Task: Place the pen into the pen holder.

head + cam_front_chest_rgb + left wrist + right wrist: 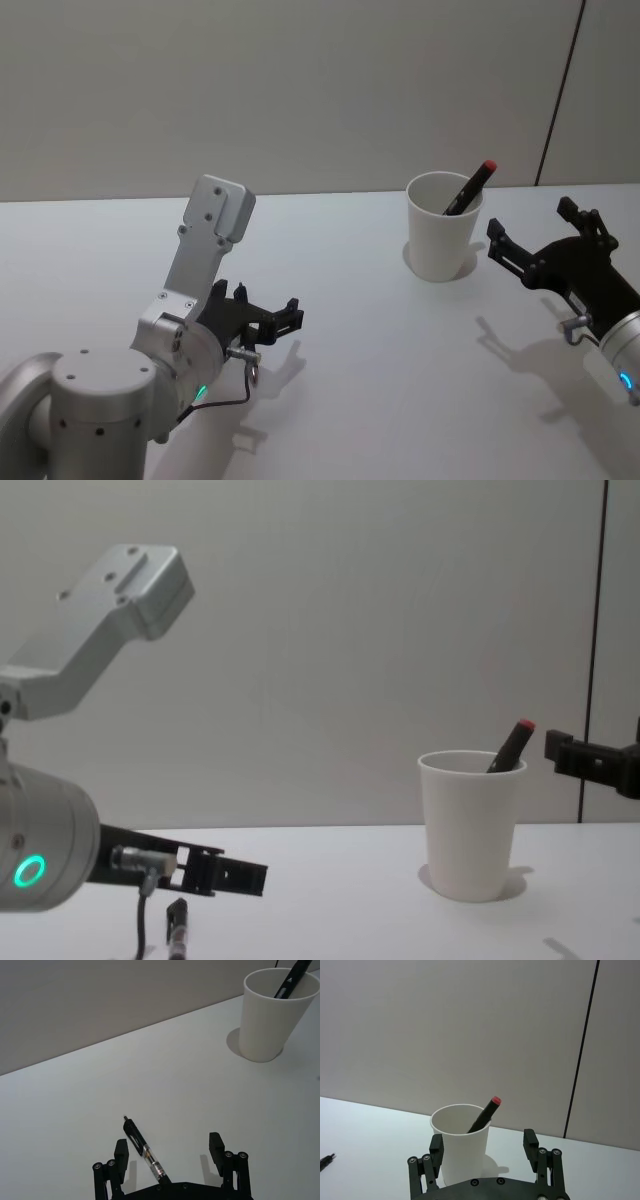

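Head view: pen holder [443, 250] holds one red-capped marker [472, 185], leaning.

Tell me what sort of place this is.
Likely a robot test lab: white table, plain grey wall, a paper cup holding a red-capped pen, a second pen lying under the open left pincer, the open right pincer beside the cup.

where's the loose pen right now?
In the left wrist view the pen lies flat on the table at the robot's left, under the open left gripper, far from the cup.
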`<action>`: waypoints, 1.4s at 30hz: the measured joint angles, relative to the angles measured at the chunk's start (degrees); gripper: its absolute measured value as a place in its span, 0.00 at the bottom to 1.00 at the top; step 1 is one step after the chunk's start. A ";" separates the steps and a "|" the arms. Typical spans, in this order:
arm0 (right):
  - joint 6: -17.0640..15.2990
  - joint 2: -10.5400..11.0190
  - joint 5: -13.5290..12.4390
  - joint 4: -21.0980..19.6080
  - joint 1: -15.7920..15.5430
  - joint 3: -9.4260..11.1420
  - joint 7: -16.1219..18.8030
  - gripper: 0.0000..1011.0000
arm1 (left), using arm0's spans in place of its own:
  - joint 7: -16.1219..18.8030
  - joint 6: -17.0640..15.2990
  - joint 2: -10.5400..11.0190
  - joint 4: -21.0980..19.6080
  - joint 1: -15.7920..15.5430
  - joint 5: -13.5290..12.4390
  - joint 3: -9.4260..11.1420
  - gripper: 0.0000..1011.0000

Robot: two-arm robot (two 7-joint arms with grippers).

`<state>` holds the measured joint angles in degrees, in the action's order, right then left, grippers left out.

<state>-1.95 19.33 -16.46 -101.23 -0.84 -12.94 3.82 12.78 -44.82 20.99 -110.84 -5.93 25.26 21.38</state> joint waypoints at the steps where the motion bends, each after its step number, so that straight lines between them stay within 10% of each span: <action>1: 0.00 0.00 0.00 0.00 0.00 0.00 0.00 0.99 | 0.27 -0.11 -0.18 0.12 0.00 0.02 0.00 0.99; 42: 0.00 0.00 0.00 0.00 0.00 0.00 0.00 0.99 | 2.09 -1.84 -6.65 8.46 -1.62 -7.64 0.86 0.99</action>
<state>-1.95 19.33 -16.46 -101.23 -0.84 -12.94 3.83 14.87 -46.67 14.34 -102.39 -7.56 17.62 22.23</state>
